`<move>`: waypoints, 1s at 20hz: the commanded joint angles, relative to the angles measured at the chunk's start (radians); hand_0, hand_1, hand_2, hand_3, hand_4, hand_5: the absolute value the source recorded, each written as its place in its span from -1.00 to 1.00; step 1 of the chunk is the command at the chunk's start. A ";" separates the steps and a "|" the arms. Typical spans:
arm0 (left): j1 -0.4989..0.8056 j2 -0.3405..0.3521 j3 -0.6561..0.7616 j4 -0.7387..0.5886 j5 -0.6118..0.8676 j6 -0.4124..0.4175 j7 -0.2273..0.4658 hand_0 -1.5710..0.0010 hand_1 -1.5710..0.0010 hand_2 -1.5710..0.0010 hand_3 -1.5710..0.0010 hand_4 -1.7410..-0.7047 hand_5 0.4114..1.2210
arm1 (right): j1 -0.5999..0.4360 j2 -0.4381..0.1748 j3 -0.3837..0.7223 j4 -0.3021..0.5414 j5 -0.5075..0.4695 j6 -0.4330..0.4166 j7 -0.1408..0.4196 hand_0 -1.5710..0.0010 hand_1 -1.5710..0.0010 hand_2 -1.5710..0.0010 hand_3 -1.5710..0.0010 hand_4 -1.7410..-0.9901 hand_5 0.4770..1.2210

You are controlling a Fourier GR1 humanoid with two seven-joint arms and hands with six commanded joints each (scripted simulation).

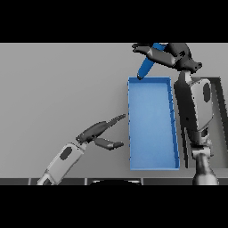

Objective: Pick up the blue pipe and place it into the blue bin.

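Note:
The blue pipe (146, 66) hangs tilted above the far left corner of the blue bin (132, 120), its lower end just over the bin's far rim. My right hand (165, 54) is shut on the pipe's upper part, fingers curled round it, near the table's far edge. The bin is a long shallow rectangle right of the table's middle, with nothing showing inside. My left hand (99, 133) hovers open left of the bin's near half, fingers stretched toward the bin wall and thumb spread below.
My right forearm (196, 111) runs along the bin's right side. A dark grey frame-like object (219, 120) stands at the right edge behind that arm. Grey tabletop spreads to the left.

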State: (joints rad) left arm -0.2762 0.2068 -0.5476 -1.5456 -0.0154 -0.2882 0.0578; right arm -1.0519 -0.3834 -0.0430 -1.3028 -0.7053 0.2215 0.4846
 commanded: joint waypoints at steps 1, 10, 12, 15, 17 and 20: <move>-0.010 -0.003 0.005 0.011 0.000 0.001 0.008 1.00 1.00 1.00 1.00 0.61 -0.81 | 0.021 -0.002 -0.006 0.024 0.008 0.002 0.005 -1.00 -1.00 -1.00 -1.00 -0.99 0.74; 0.011 0.000 -0.003 -0.016 0.005 0.000 0.007 1.00 1.00 1.00 1.00 0.65 -0.86 | 0.319 0.015 0.053 0.030 0.107 -0.105 0.125 -1.00 -1.00 -1.00 -1.00 -1.00 0.73; 0.010 -0.002 -0.005 -0.014 -0.007 0.010 0.004 1.00 1.00 1.00 1.00 0.66 -0.87 | 0.370 -0.031 0.121 0.048 0.074 -0.124 0.125 -1.00 -1.00 -1.00 -1.00 -1.00 0.73; 0.006 -0.004 0.000 0.002 -0.006 0.009 0.001 1.00 1.00 1.00 1.00 0.66 -0.87 | 0.442 -0.077 0.249 0.047 0.026 -0.160 0.125 -1.00 -1.00 -1.00 -1.00 -0.68 0.73; -0.008 -0.007 0.002 0.013 -0.005 0.006 0.005 1.00 1.00 1.00 1.00 0.65 -0.89 | 0.454 -0.131 0.351 0.091 -0.028 -0.189 0.125 -1.00 -1.00 -1.00 -0.69 -0.62 0.70; -0.008 -0.013 0.002 0.000 0.000 0.010 0.024 1.00 1.00 1.00 1.00 0.65 -0.90 | 0.395 -0.225 0.566 0.165 -0.221 -0.280 0.125 -0.33 -0.19 -0.13 0.09 -0.24 0.85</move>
State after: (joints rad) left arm -0.2848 0.1930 -0.5458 -1.5453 -0.0154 -0.2778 0.0823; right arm -0.6570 -0.6089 0.5235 -1.1376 -0.9258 -0.0554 0.6098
